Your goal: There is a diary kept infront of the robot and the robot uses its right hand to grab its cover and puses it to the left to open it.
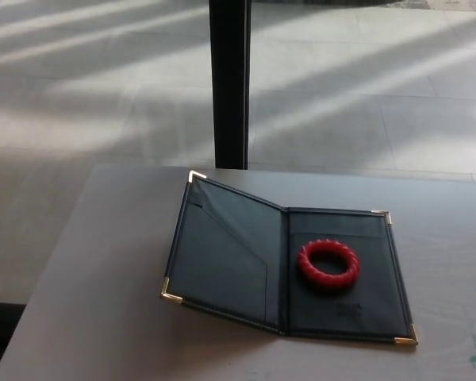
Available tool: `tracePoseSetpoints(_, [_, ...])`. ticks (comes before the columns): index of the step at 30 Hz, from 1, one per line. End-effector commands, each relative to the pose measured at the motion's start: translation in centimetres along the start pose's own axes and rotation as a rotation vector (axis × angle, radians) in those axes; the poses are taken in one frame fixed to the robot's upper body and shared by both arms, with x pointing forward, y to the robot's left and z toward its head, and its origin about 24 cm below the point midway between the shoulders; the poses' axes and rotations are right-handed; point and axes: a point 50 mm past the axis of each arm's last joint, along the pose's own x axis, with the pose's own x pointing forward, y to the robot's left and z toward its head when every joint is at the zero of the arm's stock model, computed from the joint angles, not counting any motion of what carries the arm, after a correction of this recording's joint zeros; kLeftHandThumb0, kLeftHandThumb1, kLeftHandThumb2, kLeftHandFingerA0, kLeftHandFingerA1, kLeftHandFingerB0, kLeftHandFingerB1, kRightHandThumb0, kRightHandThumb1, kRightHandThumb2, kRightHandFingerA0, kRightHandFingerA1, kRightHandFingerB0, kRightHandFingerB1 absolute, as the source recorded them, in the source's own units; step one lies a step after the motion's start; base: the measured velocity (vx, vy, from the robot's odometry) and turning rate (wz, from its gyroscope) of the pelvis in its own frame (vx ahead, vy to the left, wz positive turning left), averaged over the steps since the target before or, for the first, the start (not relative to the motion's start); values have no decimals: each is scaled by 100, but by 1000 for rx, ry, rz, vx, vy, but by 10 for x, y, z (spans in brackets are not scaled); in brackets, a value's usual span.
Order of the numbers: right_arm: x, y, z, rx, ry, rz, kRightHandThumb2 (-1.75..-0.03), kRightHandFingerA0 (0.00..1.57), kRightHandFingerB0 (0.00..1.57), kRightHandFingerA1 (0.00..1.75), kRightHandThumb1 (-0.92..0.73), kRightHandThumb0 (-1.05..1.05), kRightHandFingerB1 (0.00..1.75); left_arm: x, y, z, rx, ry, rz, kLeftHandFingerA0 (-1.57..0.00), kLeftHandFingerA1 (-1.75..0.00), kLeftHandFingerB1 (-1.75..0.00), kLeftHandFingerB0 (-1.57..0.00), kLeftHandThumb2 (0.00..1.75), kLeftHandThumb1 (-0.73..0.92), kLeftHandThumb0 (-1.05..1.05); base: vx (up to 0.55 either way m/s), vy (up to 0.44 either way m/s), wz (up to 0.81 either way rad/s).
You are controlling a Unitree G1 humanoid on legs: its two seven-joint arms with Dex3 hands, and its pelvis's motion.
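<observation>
Soft, perhaps hazy, slanting daylight

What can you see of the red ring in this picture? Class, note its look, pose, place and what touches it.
The red ring is a thick, closed loop with a twisted, rope-like ridged surface, looking like rubber or plastic. It lies flat on the right inner panel of the open dark diary, a little above that panel's middle, close to the spine. The dark lining shows through its hole. Only the diary touches it; no hand is in view.
</observation>
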Motion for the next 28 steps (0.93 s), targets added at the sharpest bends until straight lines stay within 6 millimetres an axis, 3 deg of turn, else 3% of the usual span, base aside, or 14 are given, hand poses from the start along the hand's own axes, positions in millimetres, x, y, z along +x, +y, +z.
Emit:
tracePoseSetpoints(1, [-5,5,-27,358,119,-62,-67,65,59,90,-90,-72,61,0,11,16,-10,-61,17,-41,-85,-66,-18,129,86,-62,0,0,0])
tracePoseSetpoints(2, [-5,6,-26,352,120,-55,-67,63,59,88,-90,-72,61,0,11,17,-9,-61,16,-22,-107,-78,-18,98,92,-68,0,0,0])
tracePoseSetpoints(6, [-3,14,-25,350,129,-2,-67,61,54,82,-92,-73,59,-1,9,17,-26,-61,10,-21,-107,-77,-17,97,92,-69,0,0,0])
tracePoseSetpoints(8, [-4,18,-26,335,146,17,-67,70,54,76,-92,-73,55,-1,9,17,-27,-58,-7,-20,-102,-75,-17,99,92,-69,0,0,0])
tracePoseSetpoints(9, [-6,19,-28,304,146,54,-71,69,48,69,-92,-75,53,-1,8,18,-39,-57,-8,-28,-83,-69,-22,115,87,-72,0,0,0])
tracePoseSetpoints(10, [-6,19,-28,293,144,70,-71,69,48,69,-92,-75,53,-1,6,18,-45,-56,-11,-28,-83,-69,-22,115,87,-72,0,0,0])
tracePoseSetpoints(11, [-7,20,-28,300,149,69,-70,71,49,68,-92,-75,52,-1,4,18,-46,-53,-5,-41,-85,-67,-20,128,86,-63,0,0,0])
tracePoseSetpoints(12, [-7,20,-28,308,151,69,-69,71,50,67,-92,-75,52,-1,3,19,-45,-55,-9,-20,-107,-78,-17,98,92,-68,0,0,0])
tracePoseSetpoints(17, [-7,21,-24,296,143,95,-69,69,51,67,-92,-76,53,-1,5,15,-71,-52,-26,-17,-106,-77,-15,99,92,-67,0,0,0])
tracePoseSetpoints(18, [-6,22,-22,299,141,95,-67,72,53,67,-92,-75,53,-2,8,14,-62,-55,-7,-39,-82,-64,-15,129,85,-58,0,0,0])
tracePoseSetpoints(19, [-5,23,-21,296,139,93,-67,72,53,67,-92,-75,53,-2,9,13,-47,-60,10,-39,-82,-64,-15,129,85,-58,0,0,0])
tracePoseSetpoints(20, [-6,23,-21,284,136,104,-68,69,53,66,-92,-76,54,-3,9,14,-45,-56,5,-22,-104,-77,-19,98,92,-67,0,0,0])
tracePoseSetpoints(28, [-6,21,-18,283,131,122,-69,67,51,68,-92,-76,54,-1,13,12,-41,-43,-25,-18,-101,-74,-15,100,92,-67,0,0,0])
